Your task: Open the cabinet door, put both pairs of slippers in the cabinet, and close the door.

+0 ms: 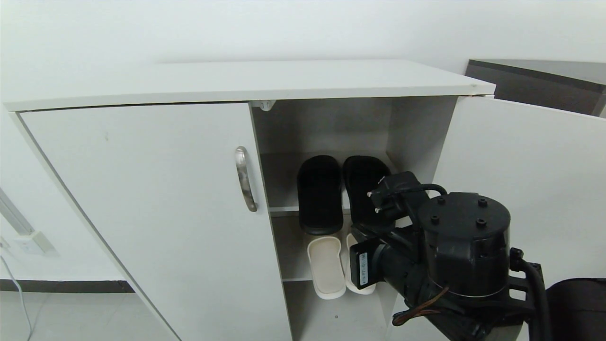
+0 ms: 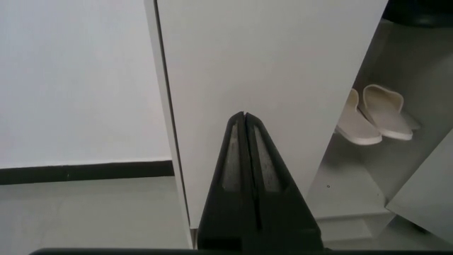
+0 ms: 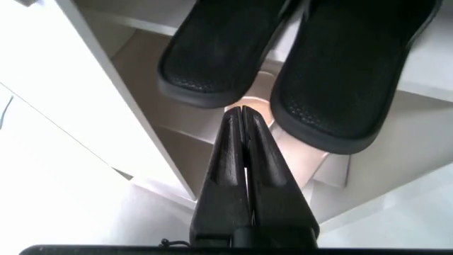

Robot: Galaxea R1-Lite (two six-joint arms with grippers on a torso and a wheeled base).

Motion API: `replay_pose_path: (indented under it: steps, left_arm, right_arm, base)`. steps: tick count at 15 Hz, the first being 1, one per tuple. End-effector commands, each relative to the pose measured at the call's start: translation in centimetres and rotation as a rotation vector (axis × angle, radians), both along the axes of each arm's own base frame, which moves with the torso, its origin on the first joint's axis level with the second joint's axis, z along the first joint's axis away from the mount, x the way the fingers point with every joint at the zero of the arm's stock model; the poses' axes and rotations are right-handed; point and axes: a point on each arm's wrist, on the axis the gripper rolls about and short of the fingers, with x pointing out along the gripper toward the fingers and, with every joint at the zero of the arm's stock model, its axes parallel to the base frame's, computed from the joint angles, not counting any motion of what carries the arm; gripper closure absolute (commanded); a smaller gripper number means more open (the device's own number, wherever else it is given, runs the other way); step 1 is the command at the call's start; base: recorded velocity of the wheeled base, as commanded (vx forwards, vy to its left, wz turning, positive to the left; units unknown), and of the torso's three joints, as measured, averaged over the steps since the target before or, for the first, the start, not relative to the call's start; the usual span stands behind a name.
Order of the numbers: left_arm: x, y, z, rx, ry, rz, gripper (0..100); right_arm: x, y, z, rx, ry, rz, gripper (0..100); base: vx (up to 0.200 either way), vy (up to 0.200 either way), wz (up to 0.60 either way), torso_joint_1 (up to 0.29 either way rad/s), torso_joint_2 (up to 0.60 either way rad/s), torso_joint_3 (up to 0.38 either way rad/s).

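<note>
The white cabinet (image 1: 246, 83) has its right door (image 1: 521, 175) swung open and its left door (image 1: 142, 199) closed. A pair of black slippers (image 1: 319, 194) lies on the upper shelf, heels hanging over the shelf's front edge. A pair of white slippers (image 1: 326, 267) lies on the shelf below. My right gripper (image 3: 244, 117) is shut and holds nothing, just in front of and slightly below the black slippers' (image 3: 340, 78) heels. My left gripper (image 2: 245, 120) is shut and empty, facing the closed left door (image 2: 269, 71), with the white slippers (image 2: 375, 115) off to one side.
A metal handle (image 1: 245, 179) runs down the closed left door's edge. The open right door stands close beside my right arm. Grey floor (image 1: 57, 317) and a dark baseboard lie to the left, with a wall socket and cable there.
</note>
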Motion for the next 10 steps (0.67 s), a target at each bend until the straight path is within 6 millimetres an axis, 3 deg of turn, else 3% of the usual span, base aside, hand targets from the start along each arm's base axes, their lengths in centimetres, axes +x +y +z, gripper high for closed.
replay_pose_path:
  steps: [1, 10]
  left_arm:
    - [0.01, 0.0, 0.01, 0.0, 0.001, 0.0, 100]
    - [0.01, 0.0, 0.01, -0.001, 0.001, -0.002, 100]
  right_arm:
    - [-0.08, 0.09, -0.09, -0.002, 0.002, 0.004, 100]
    - [-0.11, 0.12, -0.52, -0.016, 0.009, 0.004, 100]
  base:
    - [0.0, 0.0, 0.0, 0.0, 0.0, 0.0]
    - [-0.2, 0.0, 0.0, 0.002, 0.0, 0.002]
